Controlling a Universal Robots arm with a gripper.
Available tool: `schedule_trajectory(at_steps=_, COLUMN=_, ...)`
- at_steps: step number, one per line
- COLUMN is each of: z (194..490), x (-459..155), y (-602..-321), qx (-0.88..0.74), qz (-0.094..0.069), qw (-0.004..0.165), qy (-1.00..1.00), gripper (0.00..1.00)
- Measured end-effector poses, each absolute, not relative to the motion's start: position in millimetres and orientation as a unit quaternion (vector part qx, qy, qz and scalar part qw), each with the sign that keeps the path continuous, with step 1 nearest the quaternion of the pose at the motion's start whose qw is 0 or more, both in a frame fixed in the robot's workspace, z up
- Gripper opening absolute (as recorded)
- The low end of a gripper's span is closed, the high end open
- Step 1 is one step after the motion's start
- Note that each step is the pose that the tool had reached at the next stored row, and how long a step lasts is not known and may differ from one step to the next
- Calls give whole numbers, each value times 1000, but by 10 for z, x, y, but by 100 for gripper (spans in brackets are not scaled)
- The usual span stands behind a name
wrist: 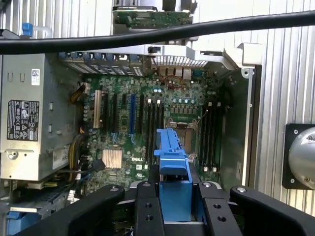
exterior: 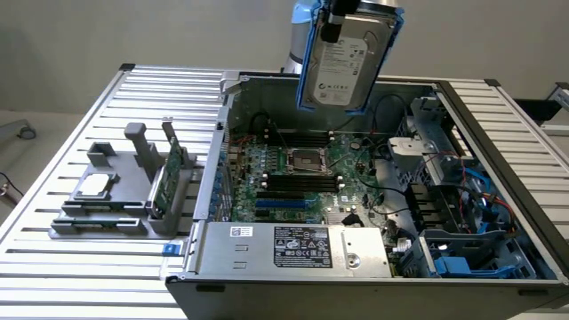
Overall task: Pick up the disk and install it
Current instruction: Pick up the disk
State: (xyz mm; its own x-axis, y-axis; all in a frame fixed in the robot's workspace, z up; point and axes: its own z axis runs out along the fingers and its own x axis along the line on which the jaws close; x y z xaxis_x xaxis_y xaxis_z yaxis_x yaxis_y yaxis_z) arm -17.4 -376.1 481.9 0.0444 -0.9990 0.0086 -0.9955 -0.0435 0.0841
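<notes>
The disk (exterior: 348, 59), a silver-grey hard drive with a white label in a bright blue carrier frame, hangs upright high above the open computer case (exterior: 206, 200). My gripper (exterior: 342, 15) is shut on its upper end. In the wrist view the blue carrier edge of the disk (wrist: 172, 162) sticks out between the black fingers (wrist: 147, 209) of the gripper (wrist: 177, 209). Below it lies the green motherboard (wrist: 123, 123). The disk touches nothing but the gripper.
Inside the case are the motherboard (exterior: 294, 177), a silver power supply (exterior: 294, 250) at the front and blue drive-bay parts (exterior: 462, 263) at the exterior view's right. A grey fixture (exterior: 124, 193) at the left holds a small silver chip (exterior: 96, 187) and a green card (exterior: 170, 177). A black cable (wrist: 157, 32) crosses the wrist view.
</notes>
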Motion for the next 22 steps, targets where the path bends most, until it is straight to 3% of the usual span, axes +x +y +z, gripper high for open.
schedule_trajectory(at_steps=22, z=4776, x=252, y=-4457, qx=722, qz=-26, qw=33, qy=-691, gripper=33)
